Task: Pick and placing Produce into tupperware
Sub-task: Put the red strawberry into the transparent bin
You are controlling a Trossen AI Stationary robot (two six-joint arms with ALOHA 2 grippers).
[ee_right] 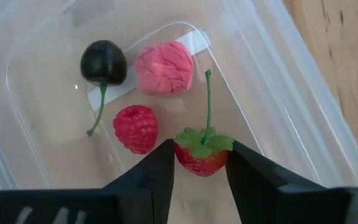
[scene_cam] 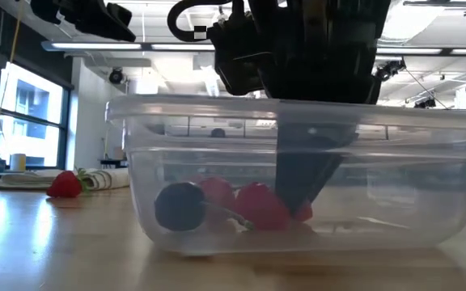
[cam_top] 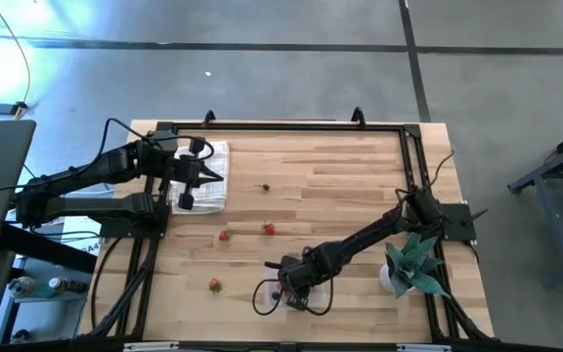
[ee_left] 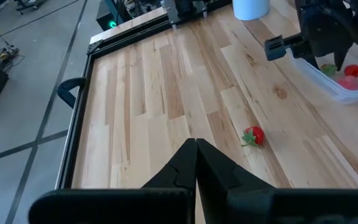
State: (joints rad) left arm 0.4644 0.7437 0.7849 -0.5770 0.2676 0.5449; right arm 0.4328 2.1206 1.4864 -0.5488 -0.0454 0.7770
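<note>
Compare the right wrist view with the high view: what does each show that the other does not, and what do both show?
Only the right wrist view clearly shows all the box's contents: a dark cherry, a pink piece, a raspberry, and a strawberry between the right gripper fingers. Only the high view shows the left gripper over the cloth, loose berries on the table, and the plant. Both show the right gripper at the clear box.

We see a white checked folded cloth (cam_top: 206,176) near the wooden table's (cam_top: 340,186) left far corner, and a teal spiky potted plant (cam_top: 413,262) at its right edge.
</note>
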